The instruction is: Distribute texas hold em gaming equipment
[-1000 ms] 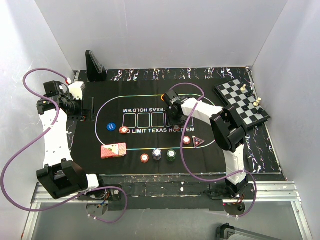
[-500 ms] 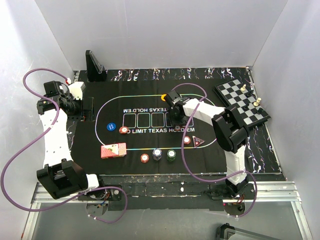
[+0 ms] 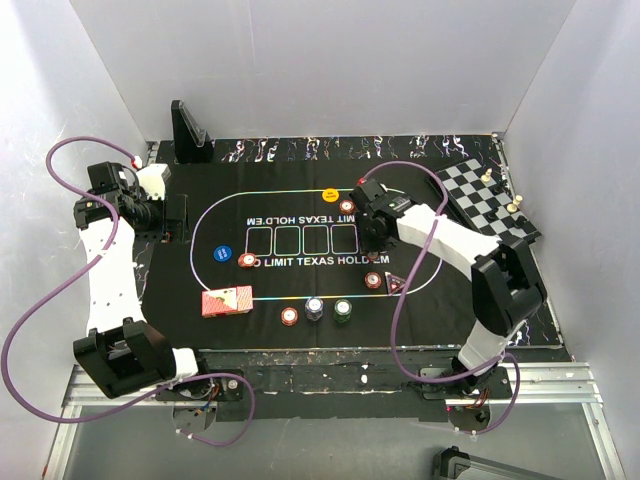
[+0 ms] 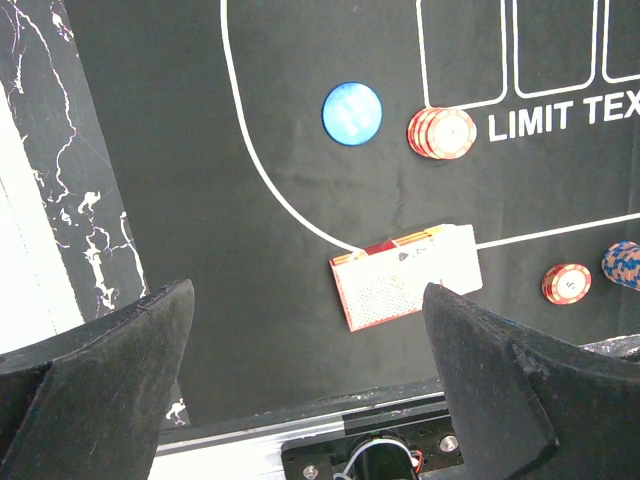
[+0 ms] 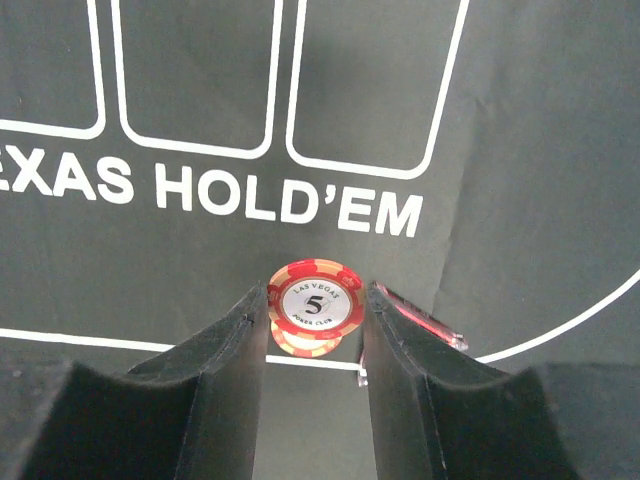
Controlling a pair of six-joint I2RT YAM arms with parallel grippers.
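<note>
The place is a robotics laboratory test cell, not a home or a game room. The work area is closed in on three sides by plain white panel walls (image 3: 320, 70). Two white-and-black robot arms, the left arm (image 3: 105, 270) and the right arm (image 3: 440, 240), are fixed at the near edge, where a silver aluminium profile rail (image 3: 550, 385) is seen. Loose purple cables (image 3: 393, 320) are led along the arms down to their bases. The black marble-patterned tabletop (image 3: 290, 150) is covered by a black felt mat with white printed lines (image 3: 200, 295). Small round poker chips (image 3: 289, 317) are laid out on this mat. A black-and-white chessboard (image 3: 490, 200) is placed near the right wall.
</note>
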